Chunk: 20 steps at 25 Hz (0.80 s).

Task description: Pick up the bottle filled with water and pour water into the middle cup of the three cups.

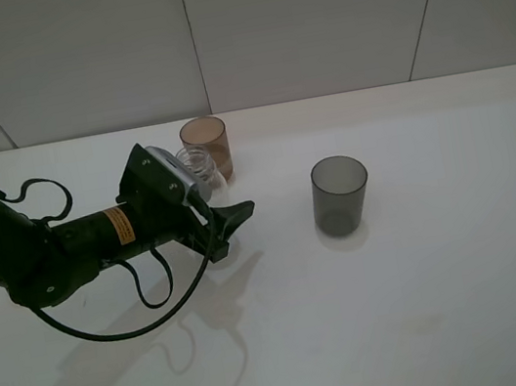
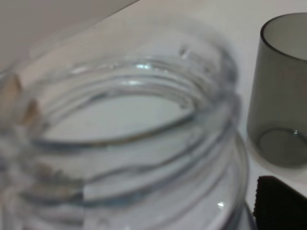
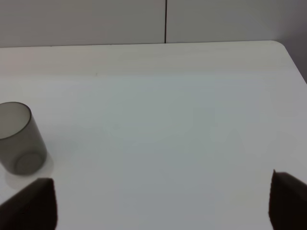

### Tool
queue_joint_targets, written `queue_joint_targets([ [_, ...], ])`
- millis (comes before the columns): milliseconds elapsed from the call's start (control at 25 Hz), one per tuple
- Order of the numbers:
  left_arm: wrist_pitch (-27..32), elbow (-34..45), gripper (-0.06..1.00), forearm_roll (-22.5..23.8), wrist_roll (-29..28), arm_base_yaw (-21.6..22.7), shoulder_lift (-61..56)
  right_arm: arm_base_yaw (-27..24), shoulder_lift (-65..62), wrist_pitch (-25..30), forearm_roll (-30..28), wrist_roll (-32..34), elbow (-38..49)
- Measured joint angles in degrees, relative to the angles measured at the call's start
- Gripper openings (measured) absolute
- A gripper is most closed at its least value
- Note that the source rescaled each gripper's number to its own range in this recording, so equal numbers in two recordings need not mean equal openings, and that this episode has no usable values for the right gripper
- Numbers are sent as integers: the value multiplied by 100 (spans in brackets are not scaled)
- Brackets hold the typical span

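The clear bottle (image 1: 197, 166) stands left of the table's middle, its open threaded neck filling the left wrist view (image 2: 144, 143). My left gripper (image 1: 220, 204) reaches in from the left and is shut on the bottle's body; one black fingertip (image 2: 280, 203) shows beside it. A brownish translucent cup (image 1: 205, 145) stands just behind the bottle; I cannot tell whether it is the pinkish-brown or the orange-amber one. The dark smoky-grey cup (image 1: 340, 194) stands to the right, apart, and shows in both wrist views (image 2: 283, 91) (image 3: 19, 139). A third cup is not visible. My right gripper (image 3: 163, 201) is open and empty.
The white table (image 1: 435, 302) ends at a white panelled wall (image 1: 308, 16) at the back. The left arm's black cable (image 1: 148, 305) loops over the table in front of the arm. The table's far right corner (image 3: 280, 48) shows in the right wrist view.
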Motion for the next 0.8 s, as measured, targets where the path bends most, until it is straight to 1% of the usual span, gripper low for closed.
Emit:
queue_joint_targets([
  [80, -20, 0, 99, 0, 0, 0, 0, 0, 0, 0, 0, 0, 0],
  [320, -231, 6, 100, -53, 0, 0, -280, 0, 0, 0, 0, 0, 0],
  [640, -230, 20, 100, -148, 0, 0, -1548, 0, 0, 0, 0, 0, 0],
  [720, -153, 20, 100, -176, 0, 0, -1916, 0, 0, 0, 0, 0, 0],
  [800, 68, 20, 100, -263, -102, 0, -2337, 0, 0, 0, 0, 0, 0],
])
